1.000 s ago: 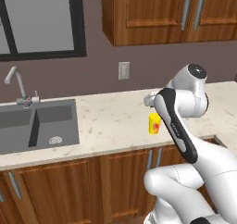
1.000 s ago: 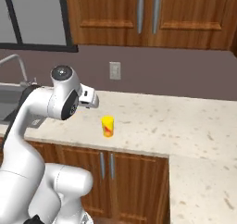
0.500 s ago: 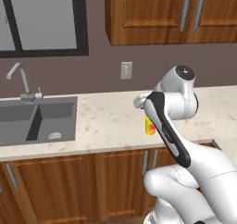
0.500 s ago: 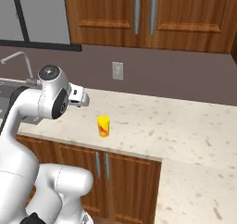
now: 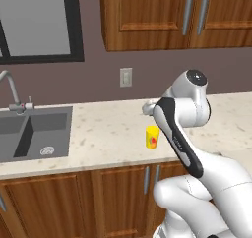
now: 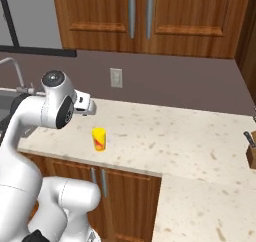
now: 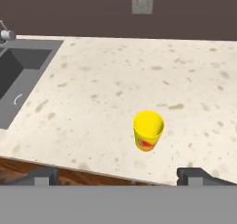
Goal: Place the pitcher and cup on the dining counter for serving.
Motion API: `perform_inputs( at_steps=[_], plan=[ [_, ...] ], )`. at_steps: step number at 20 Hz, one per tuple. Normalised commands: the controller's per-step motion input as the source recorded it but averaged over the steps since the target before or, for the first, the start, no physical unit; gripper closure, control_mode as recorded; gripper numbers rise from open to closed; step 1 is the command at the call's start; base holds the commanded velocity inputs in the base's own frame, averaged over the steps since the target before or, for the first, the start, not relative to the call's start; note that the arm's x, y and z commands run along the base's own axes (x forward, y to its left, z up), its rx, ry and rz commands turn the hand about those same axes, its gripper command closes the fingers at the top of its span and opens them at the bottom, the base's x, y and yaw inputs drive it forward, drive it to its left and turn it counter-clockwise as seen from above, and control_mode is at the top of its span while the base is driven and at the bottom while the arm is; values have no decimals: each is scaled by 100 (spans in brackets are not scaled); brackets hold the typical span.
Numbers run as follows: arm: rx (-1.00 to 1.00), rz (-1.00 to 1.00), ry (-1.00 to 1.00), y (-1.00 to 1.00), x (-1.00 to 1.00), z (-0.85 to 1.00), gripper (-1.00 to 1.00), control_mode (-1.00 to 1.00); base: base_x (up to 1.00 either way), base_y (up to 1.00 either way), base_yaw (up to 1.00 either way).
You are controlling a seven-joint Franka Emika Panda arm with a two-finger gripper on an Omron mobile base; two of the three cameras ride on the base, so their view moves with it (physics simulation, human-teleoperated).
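The yellow cup (image 7: 148, 130) stands upright on the speckled desk (image 7: 111, 79), its mouth up and a red mark on the side facing the front edge. Taking the cup as the landmark: the sink (image 5: 34, 133) lies well off to its left, with the faucet (image 5: 12, 92) behind that basin; the wall outlet (image 5: 126, 77) sits on the wall behind it; the desk's front edge runs just in front of it. A knife block (image 6: 250, 148) shows far to the cup's right in the right base view.

The gripper (image 7: 120, 174) hangs above and in front of the cup, apart from it, jaws spread wide and holding nothing. In the hand view its two fingertips (image 7: 196, 176) straddle a line leading to the cup, which looks like an approach lined up for a grasp.

The cup stands alone in open desk space, with free room on either side for the jaws. It is on the sink-side desk, so carrying it to the dining counter is probably not yet begun.
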Motion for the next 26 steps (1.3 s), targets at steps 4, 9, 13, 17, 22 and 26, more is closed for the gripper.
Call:
perform_inputs(
  at_steps=[4, 9, 13, 17, 22, 26],
  plan=[
    [2, -2, 2, -8, 0, -2, -100, -100, 3, -6, -2],
    [7, -16, 33, -26, 73, -31, -100, -100, 0, 0, 0],
    [15, -13, 44, -47, 92, -29, -100, -100, 0, 0, 0],
    [7, -5, 26, -36, 31, -9, -100, -100, 0, 0, 0],
    [-3, -1, 1, -1, 27, -57, -100, -100, 0, 0, 0],
    [-1, 0, 4, 0, 27, -69, -100, -100, 0, 0, 0]
  ],
)
